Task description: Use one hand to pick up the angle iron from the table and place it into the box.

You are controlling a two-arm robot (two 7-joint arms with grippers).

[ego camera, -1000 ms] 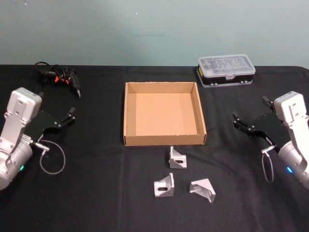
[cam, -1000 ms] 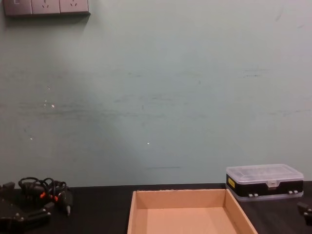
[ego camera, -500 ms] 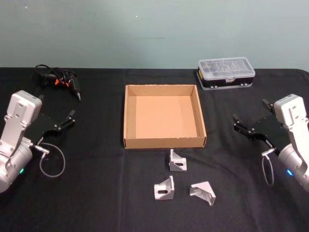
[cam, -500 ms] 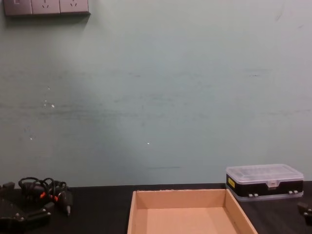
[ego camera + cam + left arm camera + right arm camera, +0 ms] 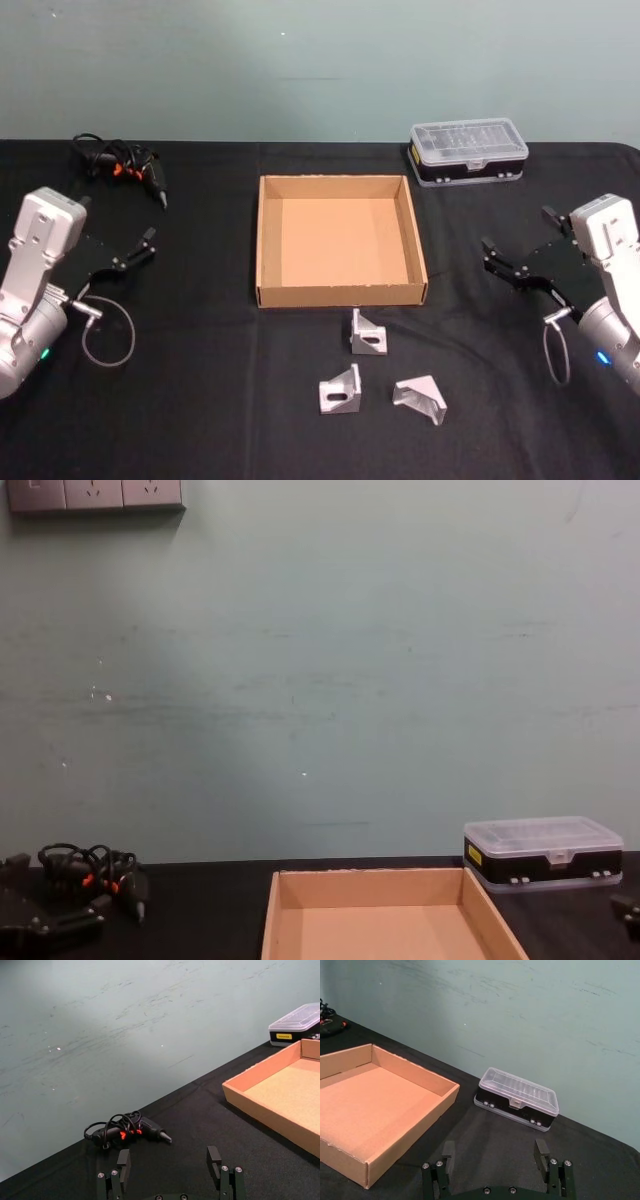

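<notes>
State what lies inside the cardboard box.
Only its bare floor shows inside the box; the strip behind its near wall is hidden. Three brackets lie outside on the table.

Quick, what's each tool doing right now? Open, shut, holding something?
Left tool: open, holding nothing.
Right tool: open, holding nothing.

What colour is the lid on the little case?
The lid is clear, see-through; best seen in the right wrist view.
</notes>
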